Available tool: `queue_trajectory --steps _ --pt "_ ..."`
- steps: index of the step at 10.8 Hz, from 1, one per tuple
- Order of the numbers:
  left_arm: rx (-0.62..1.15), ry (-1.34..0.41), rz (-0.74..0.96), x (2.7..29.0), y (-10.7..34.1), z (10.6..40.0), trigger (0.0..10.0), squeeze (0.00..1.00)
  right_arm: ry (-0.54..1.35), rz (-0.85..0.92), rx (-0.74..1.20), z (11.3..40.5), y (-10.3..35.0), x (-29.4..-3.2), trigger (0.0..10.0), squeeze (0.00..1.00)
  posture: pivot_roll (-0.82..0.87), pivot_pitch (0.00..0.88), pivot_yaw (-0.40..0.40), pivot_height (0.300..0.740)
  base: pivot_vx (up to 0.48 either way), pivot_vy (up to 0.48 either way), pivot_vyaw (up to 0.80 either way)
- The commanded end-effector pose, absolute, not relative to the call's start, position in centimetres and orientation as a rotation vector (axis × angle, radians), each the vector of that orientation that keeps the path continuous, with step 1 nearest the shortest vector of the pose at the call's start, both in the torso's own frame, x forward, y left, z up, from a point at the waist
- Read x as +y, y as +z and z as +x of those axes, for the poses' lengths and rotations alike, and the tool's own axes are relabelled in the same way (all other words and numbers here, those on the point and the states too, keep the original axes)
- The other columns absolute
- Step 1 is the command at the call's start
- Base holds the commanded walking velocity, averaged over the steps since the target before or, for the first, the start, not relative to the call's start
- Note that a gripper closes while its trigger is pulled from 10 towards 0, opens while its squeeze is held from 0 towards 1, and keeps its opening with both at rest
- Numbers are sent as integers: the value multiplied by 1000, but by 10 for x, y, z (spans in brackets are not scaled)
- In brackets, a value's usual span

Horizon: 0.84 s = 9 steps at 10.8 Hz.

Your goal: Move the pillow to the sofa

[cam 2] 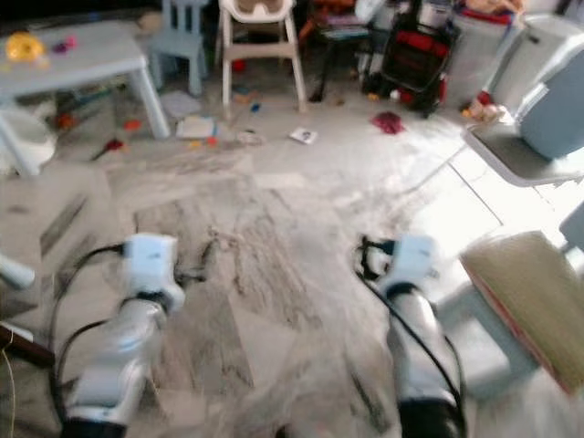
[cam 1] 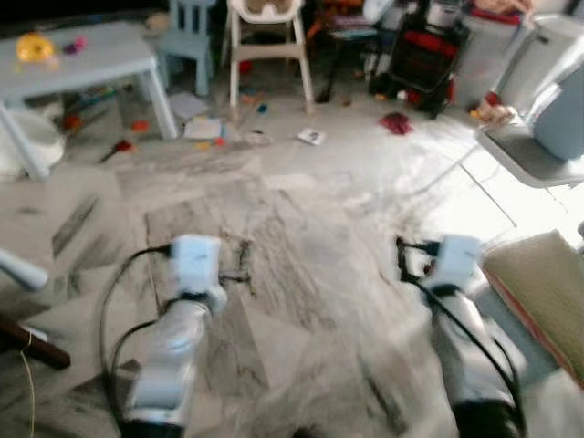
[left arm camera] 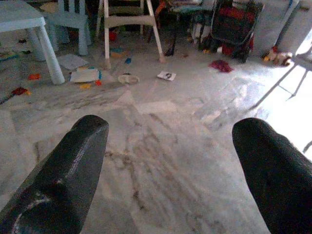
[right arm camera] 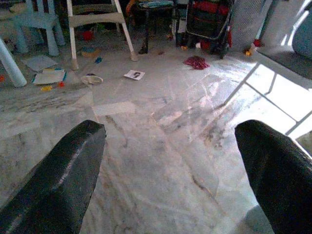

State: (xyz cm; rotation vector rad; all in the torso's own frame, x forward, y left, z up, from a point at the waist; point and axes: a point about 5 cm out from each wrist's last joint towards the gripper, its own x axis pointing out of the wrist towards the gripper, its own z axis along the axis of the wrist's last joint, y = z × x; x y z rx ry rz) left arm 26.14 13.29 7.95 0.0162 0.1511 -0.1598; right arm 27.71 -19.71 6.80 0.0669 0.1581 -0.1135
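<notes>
Over a grey marble floor (cam 1: pixel 301 228) the robot is holding both silver arms forward, and neither is touching anything. On the left gripper (left arm camera: pixel 170 161) the two black fingers (left arm camera: pixel 73 165) are standing far apart, released, with bare floor showing between them. On the right gripper (right arm camera: pixel 170 165) the fingers (right arm camera: pixel 63 170) are spread in the same way, also grasping nothing. From the head, the left arm (cam 1: pixel 178 328) and the right arm (cam 1: pixel 465 338) are looking blurred, each with a black cable running along it.

At the robot's right side, near the right arm but not touching it, something beige with a red edge (cam 1: pixel 547 292) is lying low by the floor. It is perhaps the pillow, but I cannot tell for sure because the picture is soft and it is cut by the border. I cannot make out a sofa with certainty either.

Farther ahead the room is looking untidy. A pale blue table (cam 1: pixel 82 59) is standing at the left with a yellow toy (cam 1: pixel 35 46) on it, and a small blue chair (cam 1: pixel 187 36) is beside it. A white high chair (cam 1: pixel 267 41) is standing in the middle, and a dark cart with red parts (cam 1: pixel 424 55) is at its right. Papers (left arm camera: pixel 85 75), a small picture card (left arm camera: pixel 166 75) and a red cloth (right arm camera: pixel 196 62) are lying scattered on the floor. Strong light is falling on the floor at the right.
</notes>
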Motion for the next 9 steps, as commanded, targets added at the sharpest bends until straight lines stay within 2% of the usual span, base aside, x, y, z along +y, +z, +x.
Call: queue_trajectory --steps 1,9 --pt "163 -151 22 137 77 261 10000 0 -96 78 151 280 70 -194 10000 0 0 47 -66 740 382 0 -800" --pt "196 -173 12 134 72 261 10000 0 -105 72 156 282 69 -197 10000 0 3 44 -71 740 356 0 -800"
